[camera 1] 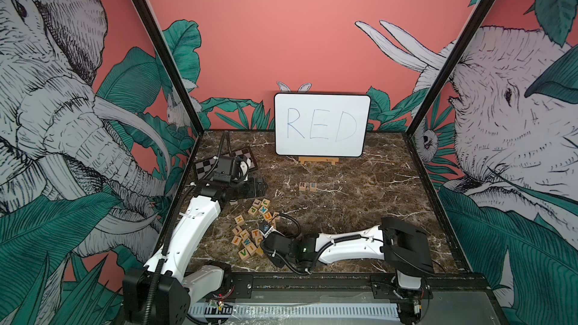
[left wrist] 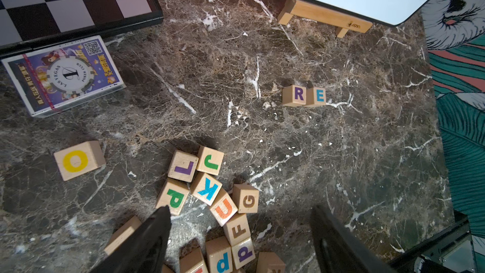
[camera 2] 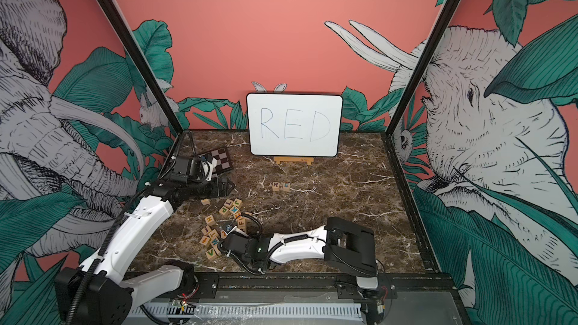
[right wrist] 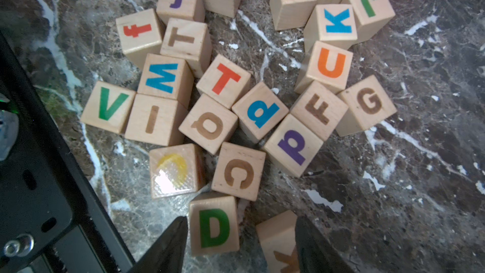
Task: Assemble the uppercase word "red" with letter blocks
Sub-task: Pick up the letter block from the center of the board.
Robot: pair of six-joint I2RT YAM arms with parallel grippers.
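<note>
Two blocks of the word already stand on the counter [camera 1: 359,214]: the R block [camera 1: 302,186] and the E block [camera 1: 312,186], touching side by side, well apart from the loose pile [camera 1: 250,232]. We find the D block [right wrist: 214,228] at the near edge of that pile, right between the fingers of the right gripper [right wrist: 240,223], which stands open around it, not yet clamped. The D block sits off-centre, close to one finger, and a second block with a brown letter [right wrist: 279,242] shares the gap by the other finger. We judge the right arm plainly nearer. The left gripper [left wrist: 240,210] hangs open and empty by the pile's far side. As we see it, closing now risks catching both blocks.
</note>
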